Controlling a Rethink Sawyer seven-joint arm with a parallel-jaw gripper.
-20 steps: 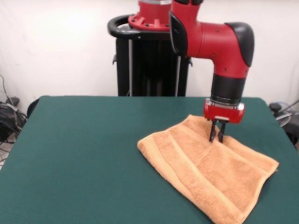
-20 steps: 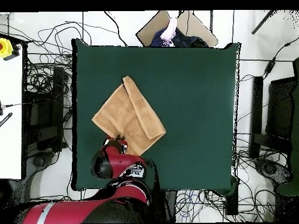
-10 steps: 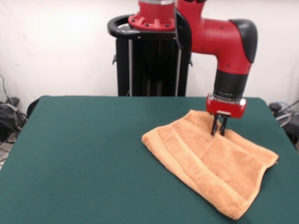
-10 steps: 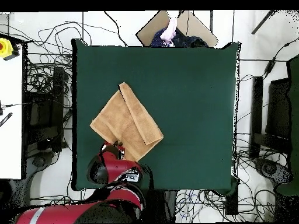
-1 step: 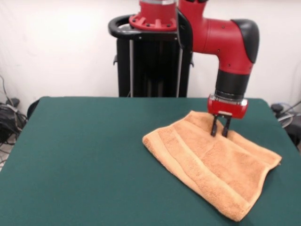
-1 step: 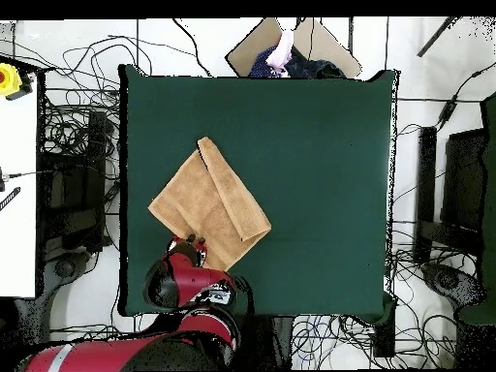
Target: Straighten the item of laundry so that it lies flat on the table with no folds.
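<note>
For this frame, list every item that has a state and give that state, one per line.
towel: folded over on itself, a doubled strip along one edge, not yet flat.
gripper: open, fingers slightly apart, tips down at the middle of the towel's edge nearest the robot.
table: towel lies on the part near the robot, toward one side in the overhead view.
arm: reaches out over the towel, wrist pointing straight down.

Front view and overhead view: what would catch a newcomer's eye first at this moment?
The red and black arm comes down on the right of the front view, its gripper open with the fingertips at the orange-tan towel. The towel lies askew on the dark green table, and the overhead view shows one long strip folded over the rest.
</note>
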